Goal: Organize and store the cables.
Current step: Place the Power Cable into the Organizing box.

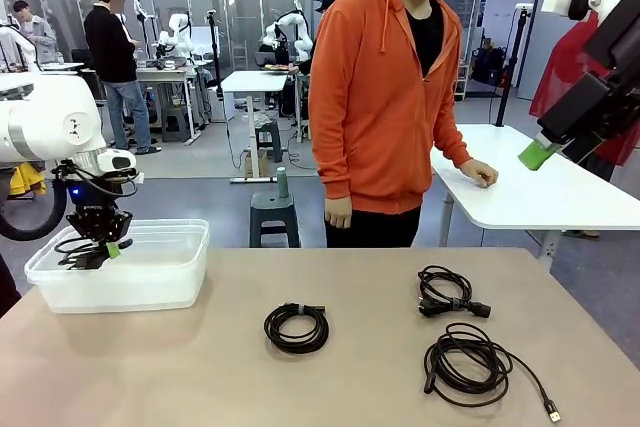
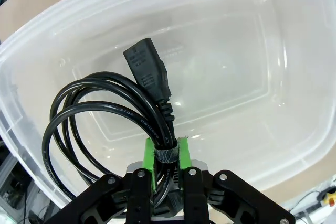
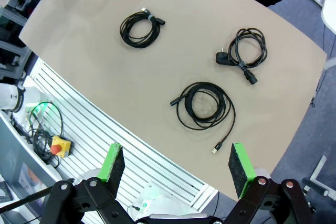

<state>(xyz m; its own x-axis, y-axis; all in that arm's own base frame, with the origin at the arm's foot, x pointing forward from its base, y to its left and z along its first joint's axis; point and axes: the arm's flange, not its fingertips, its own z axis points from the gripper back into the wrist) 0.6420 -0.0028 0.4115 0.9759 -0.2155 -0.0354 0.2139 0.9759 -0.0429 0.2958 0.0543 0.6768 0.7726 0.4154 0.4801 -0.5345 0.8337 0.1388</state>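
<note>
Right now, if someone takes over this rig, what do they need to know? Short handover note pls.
Left pincer: shut on one cable at its band, held inside the bin, not yet released.
Right pincer: open, empty, high over the table.
On the table: small coil, plug cord, big coil.
Done: one cable brought to the bin.
Left: release it, then store the other three.

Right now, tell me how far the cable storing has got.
Done: nothing lies loose in the clear bin yet. In hand: the left gripper pinches a coiled power cable inside the bin. Left: three coiled cables on the table; the right gripper hangs open above them.
</note>
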